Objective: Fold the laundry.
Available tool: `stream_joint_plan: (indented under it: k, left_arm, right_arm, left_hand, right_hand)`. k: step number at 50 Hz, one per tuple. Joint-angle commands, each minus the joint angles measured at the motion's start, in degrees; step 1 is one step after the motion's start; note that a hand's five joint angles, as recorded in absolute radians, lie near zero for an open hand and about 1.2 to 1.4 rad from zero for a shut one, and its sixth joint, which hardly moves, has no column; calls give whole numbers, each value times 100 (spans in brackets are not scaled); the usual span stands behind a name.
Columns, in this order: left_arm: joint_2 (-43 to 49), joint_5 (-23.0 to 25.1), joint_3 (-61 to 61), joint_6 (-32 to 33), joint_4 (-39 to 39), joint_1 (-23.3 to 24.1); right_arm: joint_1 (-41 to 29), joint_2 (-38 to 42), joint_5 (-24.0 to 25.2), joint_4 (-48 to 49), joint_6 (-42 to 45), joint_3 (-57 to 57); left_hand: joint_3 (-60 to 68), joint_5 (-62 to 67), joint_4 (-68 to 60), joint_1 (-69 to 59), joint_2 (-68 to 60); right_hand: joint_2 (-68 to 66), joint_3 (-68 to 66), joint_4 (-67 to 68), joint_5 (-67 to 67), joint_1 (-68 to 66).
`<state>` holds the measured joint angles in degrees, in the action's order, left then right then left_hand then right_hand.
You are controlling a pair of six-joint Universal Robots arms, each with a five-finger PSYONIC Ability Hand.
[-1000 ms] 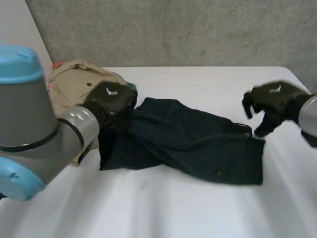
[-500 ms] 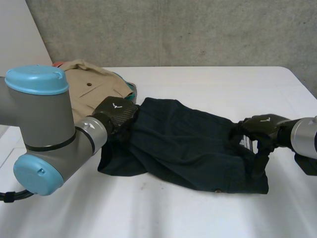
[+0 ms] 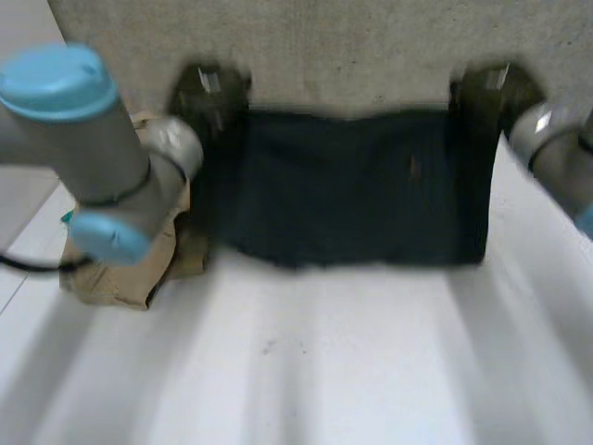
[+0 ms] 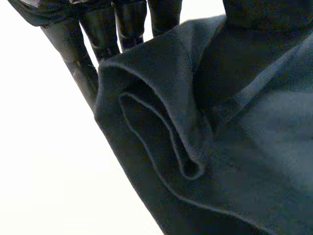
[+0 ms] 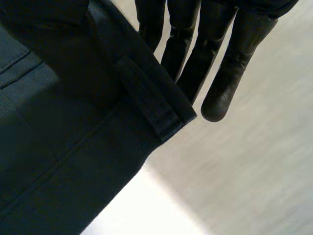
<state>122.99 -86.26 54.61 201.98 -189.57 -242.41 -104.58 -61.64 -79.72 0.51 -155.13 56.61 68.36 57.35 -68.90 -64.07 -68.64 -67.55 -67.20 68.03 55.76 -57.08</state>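
Both hands are up over the far side of the table (image 3: 324,371), with the dark garment (image 3: 343,185) stretched between them and hanging flat; lower edge near the tabletop, contact unclear. Left hand (image 3: 208,93) has one top corner, right hand (image 3: 484,93) the other. Left fingers (image 4: 100,29) and right fingers (image 5: 230,68) run straight behind the cloth, which I read as pinched against the thumbs. Tan clothes pile (image 3: 120,269) sits under the left arm. Step looks like spread-and-lay before the first fold; next move calls for lowering both corners level, clear of the pile
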Motion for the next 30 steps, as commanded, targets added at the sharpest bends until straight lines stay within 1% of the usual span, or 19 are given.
stream_joint_plan:
  k: [1,4,8,11,18,22,23,26,30]
  left_arm:
    - [-458,-127,-443,-193,-2904,-139]
    - [-697,-128,-276,-308,-3200,-183]
    - [-829,-127,40,-466,-3078,-245]
    - [-838,-119,506,-519,-2910,-271]
    - [-558,-110,1657,-519,-2787,-228]
    - [-154,-110,2220,-484,-2761,-140]
    - [-66,-110,2317,-475,-2735,-131]
    - [207,-110,2616,-449,-2384,-52]
    - [278,-119,2932,-414,-1620,106]
  right_arm:
    - [-133,-480,-693,3068,-53,-89]
    - [-220,-551,-746,3193,-44,-80]
    - [-238,-516,-720,2903,-44,8]
    - [-238,-481,-685,2683,-44,218]
    - [-247,-173,-395,2533,-9,886]
    - [-247,239,-272,2217,105,1282]
    - [-256,449,-254,2025,210,1413]
    - [-378,827,-272,1569,534,1607]
    - [-423,908,-307,927,966,1914]
  left_hand:
    - [1164,1265,-1110,-1593,-1136]
    - [1164,1265,-1110,-1593,-1136]
    - [1164,1265,-1110,-1593,-1136]
    - [1164,1265,-1110,-1593,-1136]
    - [1164,1265,-1110,-1593,-1136]
    - [1164,1265,-1110,-1593,-1136]
    - [1164,1265,-1110,-1593,-1136]
    - [1164,1265,-1110,-1593,-1136]
    - [1164,1265,-1110,-1593,-1136]
  right_hand:
    - [-1245,-1280,1197,1424,-2292]
    - [-1245,-1280,1197,1424,-2292]
    - [-1245,-1280,1197,1424,-2292]
    - [-1245,-1280,1197,1424,-2292]
    - [-1245,-1280,1197,1424,-2292]
    - [-1245,-1280,1197,1424,-2292]
    - [-1245,-1280,1197,1424,-2292]
    - [-1245,-1280,1197,1424,-2292]
    - [-1245,-1280,1197,1424,-2292]
